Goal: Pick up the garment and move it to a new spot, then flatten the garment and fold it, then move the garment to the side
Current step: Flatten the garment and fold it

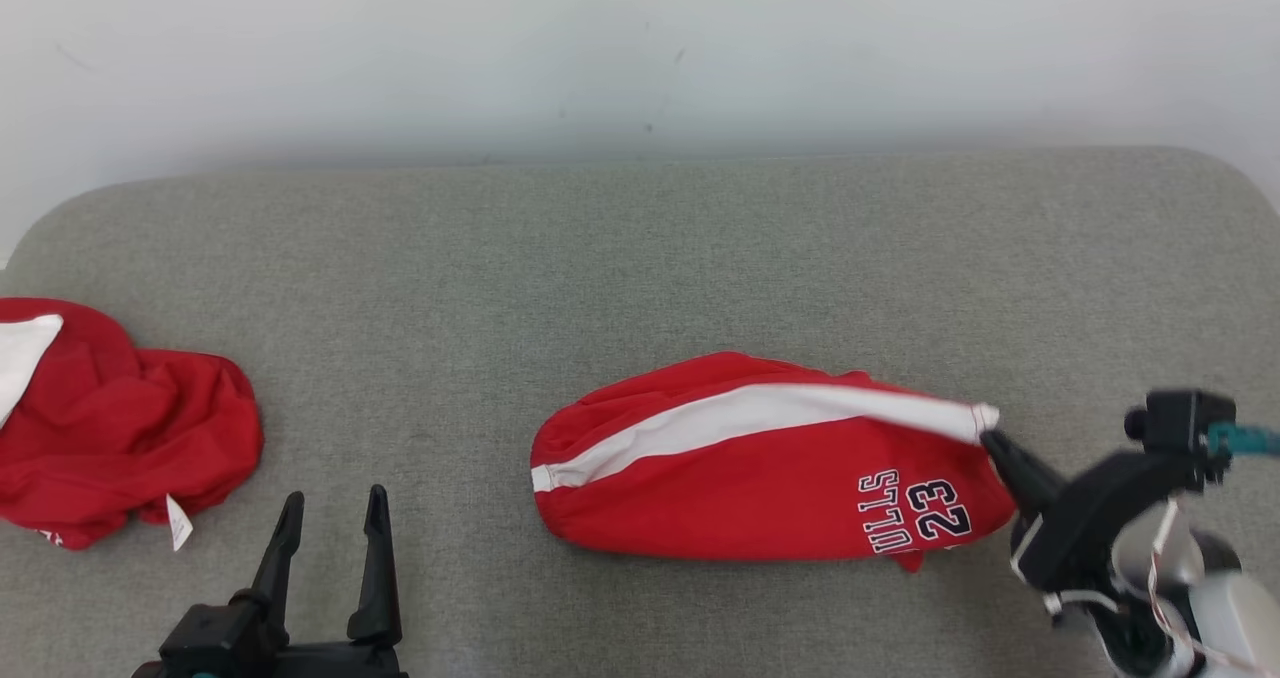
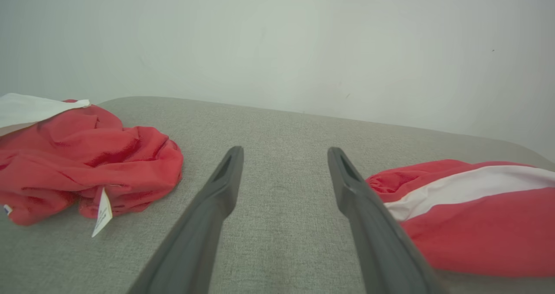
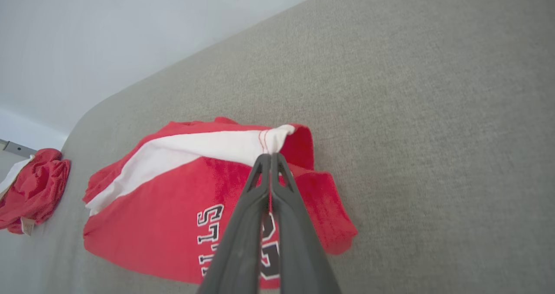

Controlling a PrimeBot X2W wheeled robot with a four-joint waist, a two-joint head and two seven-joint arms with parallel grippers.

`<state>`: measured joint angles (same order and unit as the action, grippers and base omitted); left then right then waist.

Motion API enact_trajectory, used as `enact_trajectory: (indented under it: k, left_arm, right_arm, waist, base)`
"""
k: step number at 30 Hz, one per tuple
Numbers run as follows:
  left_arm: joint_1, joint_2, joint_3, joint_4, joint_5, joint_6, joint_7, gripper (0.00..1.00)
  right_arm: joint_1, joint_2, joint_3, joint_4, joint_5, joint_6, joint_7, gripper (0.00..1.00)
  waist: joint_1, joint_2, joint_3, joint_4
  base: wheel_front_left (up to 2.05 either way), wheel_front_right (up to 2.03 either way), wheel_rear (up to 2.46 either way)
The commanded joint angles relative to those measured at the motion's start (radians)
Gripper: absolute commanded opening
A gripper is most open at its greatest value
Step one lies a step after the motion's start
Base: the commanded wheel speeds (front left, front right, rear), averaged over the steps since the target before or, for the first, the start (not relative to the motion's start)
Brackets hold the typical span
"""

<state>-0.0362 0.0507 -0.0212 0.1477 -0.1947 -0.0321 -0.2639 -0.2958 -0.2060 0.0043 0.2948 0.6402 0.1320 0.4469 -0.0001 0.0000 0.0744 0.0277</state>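
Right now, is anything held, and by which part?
The right gripper, jaws shut, pinches the jersey by the end of its white side panel; the left gripper holds nothing.

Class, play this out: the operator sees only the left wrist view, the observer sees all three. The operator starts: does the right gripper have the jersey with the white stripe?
Observer: Yes. The right gripper is shut on the jersey, pinching the end of its white stripe.
Operator: Which face of it is up?
Observer: The printed one. The lettering, "ULLS" and "23", shows beside the gripped end.
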Motion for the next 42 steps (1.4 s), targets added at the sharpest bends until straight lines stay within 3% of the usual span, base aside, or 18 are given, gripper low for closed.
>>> enact_trajectory:
  k: [1,7,13,17,18,25,33,42]
  left_arm:
    - [0.004,0.0,0.002,-0.003,-0.008,0.005,-0.001,1.0]
    - [-0.002,0.0,0.006,-0.004,-0.015,0.011,-0.001,1.0]
    - [-0.013,0.0,-0.004,0.005,-0.018,0.011,-0.001,1.0]
    - [-0.013,0.0,-0.008,0.006,-0.016,0.012,-0.001,1.0]
    - [-0.012,0.0,-0.009,0.007,-0.015,0.011,-0.001,1.0]
    - [0.011,0.0,-0.009,0.012,-0.02,0.013,-0.001,1.0]
    - [0.039,0.0,-0.004,0.013,-0.023,0.014,-0.001,1.0]
    - [0.064,0.0,-0.003,0.016,-0.019,0.007,-0.001,1.0]
  right_arm:
    - [0.076,0.015,-0.019,-0.068,0.004,-0.002,0.038,0.0]
    - [0.267,0.08,-0.089,-0.244,-0.083,-0.002,0.16,0.0]
    - [0.326,0.109,-0.126,-0.227,-0.252,-0.003,0.199,0.0]
    - [0.315,0.118,-0.149,-0.211,-0.329,-0.003,0.159,0.0]
    - [0.314,0.125,-0.156,-0.203,-0.347,-0.003,0.15,1.0]
    - [0.288,0.141,-0.205,-0.245,-0.456,-0.002,0.065,1.0]
    - [0.311,0.154,-0.171,-0.326,-0.494,-0.002,-0.273,1.0]
    - [0.33,0.156,-0.051,-0.248,-0.529,-0.003,-0.619,1.0]
  waist:
    - [0.0001,0.0,-0.001,-0.008]
    - [0.0001,0.0,0.003,-0.024]
    - [0.0001,0.0,-0.005,-0.021]
    - [0.0001,0.0,-0.01,-0.017]
    - [0.0001,0.0,-0.012,-0.015]
    - [0.0001,0.0,-0.037,-0.009]
    - [0.0001,0.0,-0.069,-0.019]
    - [0.0001,0.0,-0.097,-0.029]
  base:
    - [0.0,0.0,0.0]
    - [0.0,0.0,0.0]
    - [0.0,0.0,0.0]
    - [0.0,0.0,0.0]
    - [0.0,0.0,0.0]
    - [0.0,0.0,0.0]
    - [0.0,0.0,0.0]
    - [0.0,0.0,0.0]
